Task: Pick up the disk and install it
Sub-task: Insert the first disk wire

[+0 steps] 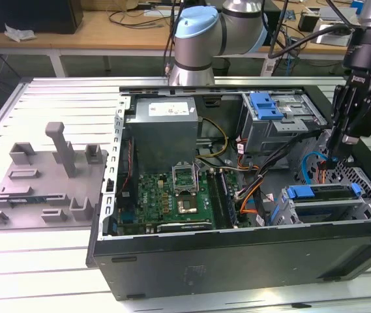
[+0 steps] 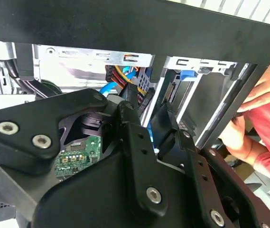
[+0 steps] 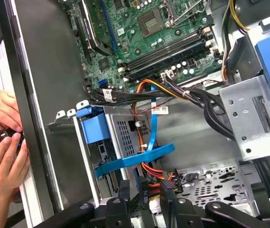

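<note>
We see the black two-fingered gripper (image 1: 334,158) hanging inside the open black computer case (image 1: 237,251), at the exterior view's right. Its fingers (image 3: 125,199) stand slightly apart and hold nothing. The silver disk in its blue plastic carrier (image 1: 321,193) sits in the metal drive cage just below, near the case's near right corner. A person's hands (image 3: 2,142) hold a small black object beyond the case rim.

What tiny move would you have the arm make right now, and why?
Probably a small lift straight up, I'd say. The tool hangs low inside the open case, close to the blue-framed disk, and a blue cable runs close by it. A person's hands are just beyond the case wall nearby, so backing off a little looks safest.
</note>
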{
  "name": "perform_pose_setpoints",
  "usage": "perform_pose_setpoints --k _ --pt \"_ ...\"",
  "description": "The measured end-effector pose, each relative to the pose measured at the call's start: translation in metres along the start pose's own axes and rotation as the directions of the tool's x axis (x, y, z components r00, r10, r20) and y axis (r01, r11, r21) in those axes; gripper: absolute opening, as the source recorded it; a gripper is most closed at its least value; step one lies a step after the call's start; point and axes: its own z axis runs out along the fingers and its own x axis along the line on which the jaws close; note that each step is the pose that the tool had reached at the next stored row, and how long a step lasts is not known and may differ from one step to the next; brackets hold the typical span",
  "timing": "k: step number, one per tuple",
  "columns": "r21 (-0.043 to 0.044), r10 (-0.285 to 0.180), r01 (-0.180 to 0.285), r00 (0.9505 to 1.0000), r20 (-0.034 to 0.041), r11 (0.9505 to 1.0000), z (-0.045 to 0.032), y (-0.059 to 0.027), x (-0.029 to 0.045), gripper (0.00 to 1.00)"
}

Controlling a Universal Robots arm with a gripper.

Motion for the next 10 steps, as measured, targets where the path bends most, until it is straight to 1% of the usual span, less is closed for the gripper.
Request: perform_pose_setpoints --k 1,2,3,4,5,10 --pt "-0.0014 -0.004 0.004 1.0000 -0.0086 1.0000 0.0014 0.0000 -0.0006 0.39" --pt "0.0011 -0.010 0.010 0.9999 -0.0117 1.0000 0.0013 0.0005 -0.0025 0.39" --pt "0.0067 -0.021 0.021 0.9997 -0.0134 0.9998 0.0005 0.0013 -0.0048 0.39" --pt "0.0147 -0.038 0.038 0.9992 -0.0154 0.9992 0.0003 0.0017 -0.0063 0.39" --pt "0.0169 -0.043 0.043 0.9989 -0.0166 0.9989 0.0008 0.0017 -0.0067 0.39" --pt "0.0176 -0.043 0.044 0.9989 -0.0193 0.9989 0.0026 0.0017 -0.0074 0.39"
